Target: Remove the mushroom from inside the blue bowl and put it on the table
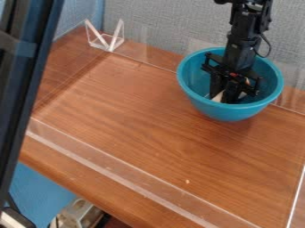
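Mushroom in My Pincer, Low in the Blue Bowl

Item: my pincer (231, 88), one, black, jointed, reaching down from the far edge of the view into the bowl. State: pressed together on the mushroom, fingers inside the rim.

Item: mushroom (218, 96), one, inside the bowl, mostly covered by my dark fingers; a small cream part shows at their left. Cap: too hidden to describe.

Item: blue bowl (191, 88), one, round, teal, glossy within, upright at the far right of the counter. It holds both the mushroom and my fingertips.

Item: counter (131, 120), reddish-brown wood grain, carrying the bowl.

Item: clear wall (113, 182), low, running along the near left side of the counter.

Item: white frame (105, 36), angular, open-sided, at the far left, well apart from the bowl.

Item: dark upright (21, 85), tall, crossing the left side of the view in front of the counter.

Item: metal device (78, 215), partly shown, below the counter's near left edge.
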### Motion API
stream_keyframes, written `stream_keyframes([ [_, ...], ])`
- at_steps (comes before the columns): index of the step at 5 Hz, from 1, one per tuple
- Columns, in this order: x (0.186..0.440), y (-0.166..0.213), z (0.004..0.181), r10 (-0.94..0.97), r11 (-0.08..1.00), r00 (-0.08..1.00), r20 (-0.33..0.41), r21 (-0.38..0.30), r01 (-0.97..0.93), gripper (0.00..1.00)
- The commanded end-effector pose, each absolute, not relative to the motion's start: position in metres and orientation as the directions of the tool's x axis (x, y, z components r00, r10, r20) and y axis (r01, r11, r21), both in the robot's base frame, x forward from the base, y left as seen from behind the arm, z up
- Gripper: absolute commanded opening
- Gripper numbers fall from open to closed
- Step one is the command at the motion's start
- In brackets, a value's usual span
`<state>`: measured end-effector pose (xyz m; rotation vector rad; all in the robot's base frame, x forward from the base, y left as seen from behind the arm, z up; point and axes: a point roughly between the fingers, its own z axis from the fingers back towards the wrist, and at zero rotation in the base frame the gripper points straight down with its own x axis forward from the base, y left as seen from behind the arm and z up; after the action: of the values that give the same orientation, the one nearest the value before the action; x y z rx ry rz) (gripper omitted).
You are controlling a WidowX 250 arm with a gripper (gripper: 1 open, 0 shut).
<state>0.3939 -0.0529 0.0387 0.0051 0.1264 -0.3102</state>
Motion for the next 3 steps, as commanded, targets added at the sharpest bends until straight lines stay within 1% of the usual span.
stream_keyframes([
  [1, 0.4042, -0.0466, 0.0536, -0.289, 0.957, 0.955, -0.068, -0.01, 0.289, 0.0],
  [3, 0.405, -0.0438, 0.0492, -0.283, 0.959, 0.957, -0.072, -0.021, 0.282, 0.0],
])
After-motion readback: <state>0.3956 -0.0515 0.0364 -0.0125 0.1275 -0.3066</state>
